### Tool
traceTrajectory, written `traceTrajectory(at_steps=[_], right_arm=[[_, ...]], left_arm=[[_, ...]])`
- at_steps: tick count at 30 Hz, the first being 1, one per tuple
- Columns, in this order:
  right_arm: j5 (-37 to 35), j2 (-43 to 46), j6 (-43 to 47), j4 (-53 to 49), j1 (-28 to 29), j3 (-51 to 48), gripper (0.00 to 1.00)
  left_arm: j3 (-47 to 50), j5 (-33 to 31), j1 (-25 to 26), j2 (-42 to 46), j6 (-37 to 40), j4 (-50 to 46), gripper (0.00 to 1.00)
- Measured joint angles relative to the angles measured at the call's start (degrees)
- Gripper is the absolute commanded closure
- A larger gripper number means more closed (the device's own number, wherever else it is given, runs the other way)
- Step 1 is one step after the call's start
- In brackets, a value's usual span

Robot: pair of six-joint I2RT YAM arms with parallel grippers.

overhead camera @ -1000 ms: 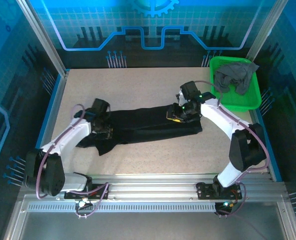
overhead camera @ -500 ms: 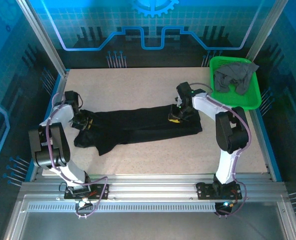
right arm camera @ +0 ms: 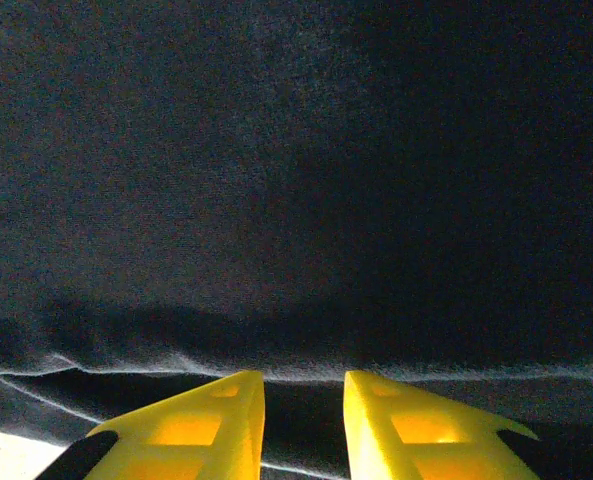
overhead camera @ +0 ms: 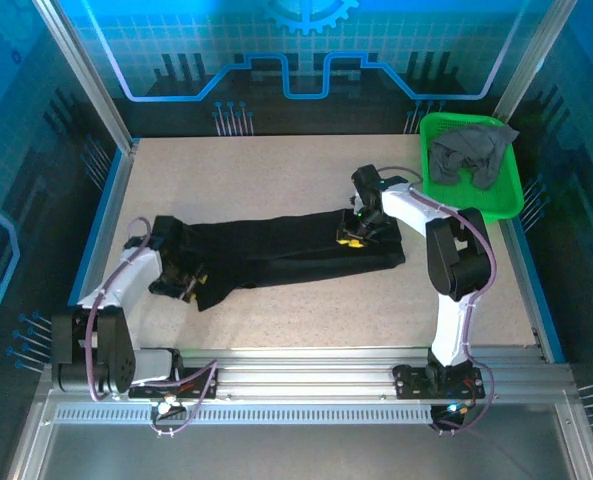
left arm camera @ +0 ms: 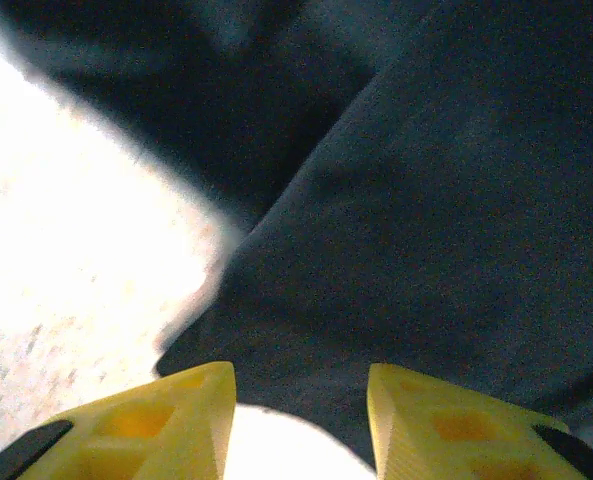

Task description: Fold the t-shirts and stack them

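The black t-shirt (overhead camera: 286, 250) is lying as a long band across mid-desk (overhead camera: 316, 320), running 9 to 3 o'clock. The dark grey t-shirt (overhead camera: 471, 150) is sitting bunched in the green basket (overhead camera: 506, 205) at 2 o'clock. The left claw (overhead camera: 183, 280) is hovering wide at the 9 o'clock end, with the hem just ahead of its tips. The right claw (overhead camera: 352, 233) is sitting low over the 3 o'clock end, narrowly parted; whether it is pinching cloth cannot be told. Folding the black shirt seems to be in hand. The next move is likely calling for firm grips on an end.
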State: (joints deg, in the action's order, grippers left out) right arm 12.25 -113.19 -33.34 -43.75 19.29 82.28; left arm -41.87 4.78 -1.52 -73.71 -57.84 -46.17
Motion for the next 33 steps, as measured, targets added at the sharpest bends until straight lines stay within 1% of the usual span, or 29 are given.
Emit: traceTrajectory(at_steps=[3, 5, 7, 10, 14, 16, 21, 24, 27, 33], right_arm=[[0.2, 0.0, 0.1, -0.3, 0.0, 1.0, 0.71], [0.3, 0.1, 0.2, -0.3, 0.0, 1.2, 0.71], [0.4, 0.2, 0.2, -0.3, 0.0, 1.2, 0.71], [0.8, 1.0, 0.2, -0.4, 0.0, 0.7, 0.70], [1.5, 3.2, 0.2, -0.3, -0.1, -0.6, 0.70], [1.7, 4.1, 0.2, -0.3, -0.2, -1.2, 0.70], [1.8, 5.0, 0.2, -0.3, -0.3, -1.8, 0.70], [1.9, 5.0, 0.2, -0.3, -0.3, -1.9, 0.70], [1.9, 5.2, 0.2, -0.3, -0.3, -1.9, 0.70], [1.9, 6.3, 0.2, -0.1, -0.3, -2.3, 0.70]], left_arm=[[2.6, -1.1, 2.2, 2.4, -2.6, -1.8, 0.54], [4.3, -1.7, 2.5, 3.7, -3.8, -1.5, 0.53], [6.0, -2.4, 2.6, 4.1, -4.8, -0.7, 0.57], [8.2, -2.7, 2.9, 4.0, -5.7, 2.2, 0.66], [10.0, -2.7, 3.8, 2.5, -6.7, 5.1, 0.71], [10.2, -3.1, 4.0, 2.5, -6.9, 5.3, 0.77], [10.1, -3.8, 4.1, 2.5, -7.7, 4.7, 0.99], [10.0, -4.2, 4.7, 2.8, -7.9, 4.5, 1.00], [9.9, -5.0, 6.7, 4.3, -9.3, 5.0, 1.00], [9.1, -5.0, 11.6, 12.8, -15.5, 3.1, 1.00]])
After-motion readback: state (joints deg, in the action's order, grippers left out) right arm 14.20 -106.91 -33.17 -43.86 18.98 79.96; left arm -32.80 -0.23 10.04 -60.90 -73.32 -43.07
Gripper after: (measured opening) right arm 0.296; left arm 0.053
